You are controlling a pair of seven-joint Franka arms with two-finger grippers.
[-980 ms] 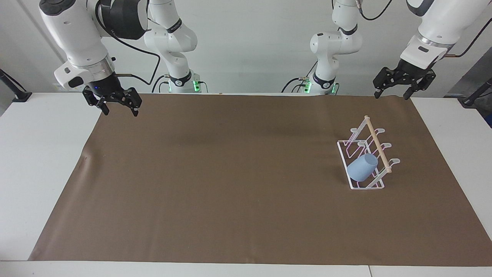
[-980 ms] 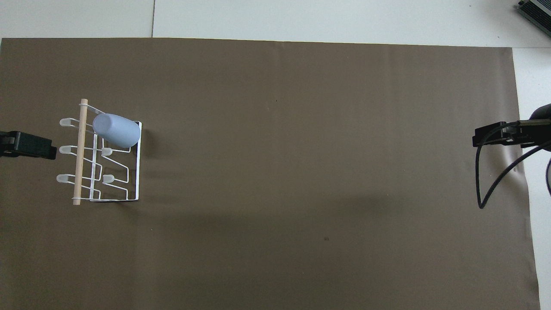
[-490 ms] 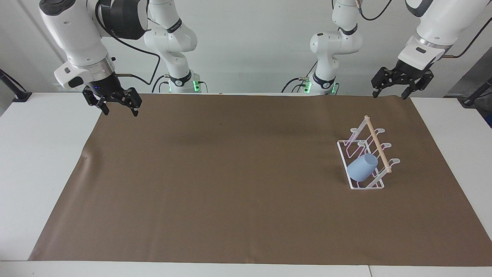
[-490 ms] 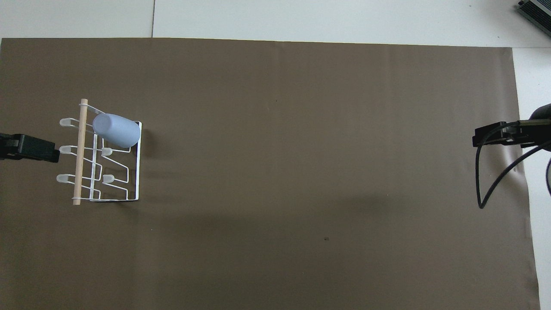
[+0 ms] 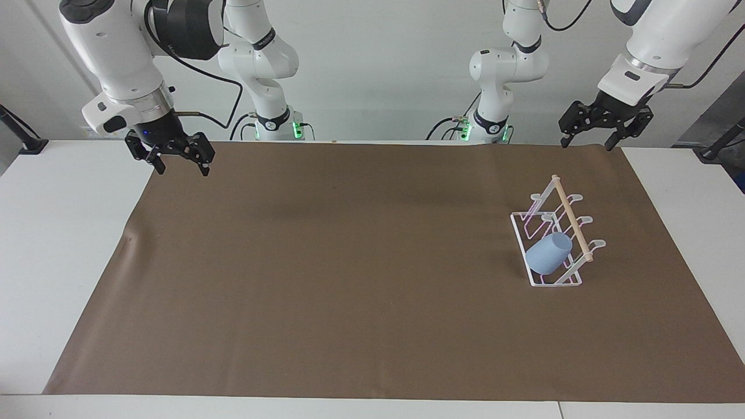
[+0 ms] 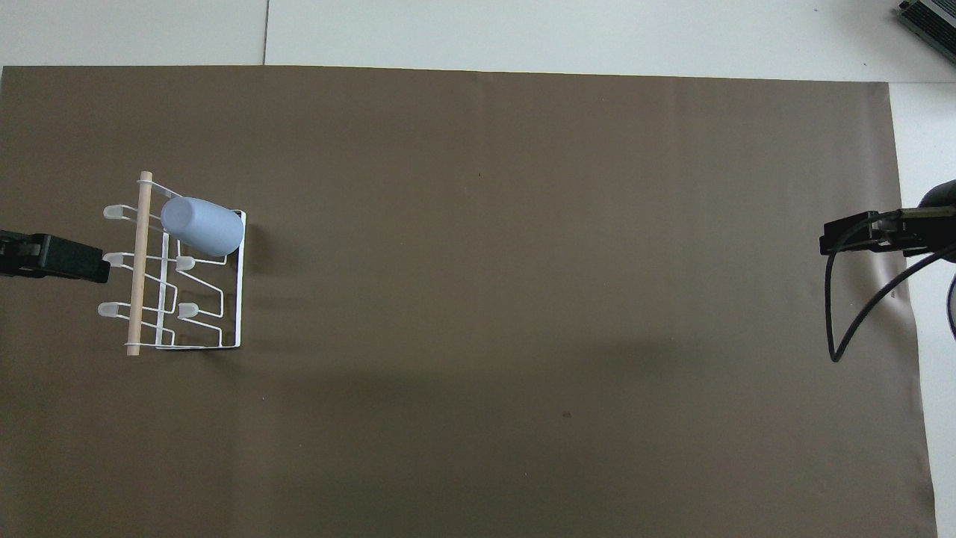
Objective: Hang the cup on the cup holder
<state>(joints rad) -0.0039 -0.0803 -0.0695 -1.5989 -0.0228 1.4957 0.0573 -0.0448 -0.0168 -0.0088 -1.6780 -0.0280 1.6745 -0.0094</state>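
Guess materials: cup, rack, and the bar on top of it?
Cup: likely matte plastic, light blue, no glare. Cup holder: thin white wire, probably coated metal, with rounded tab ends. Dowel: pale tan rod, looks like unfinished wood.

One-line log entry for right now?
cup: hung on cup holder | left gripper: open, empty | right gripper: open, empty

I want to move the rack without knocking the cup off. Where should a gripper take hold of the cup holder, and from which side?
Probably the wooden dowel along the top of the cup holder, from straight above, at its end nearer the robots. It is the highest bar with open space around it, and the cup hangs slanted at the rack's farther end, beside the dowel there.
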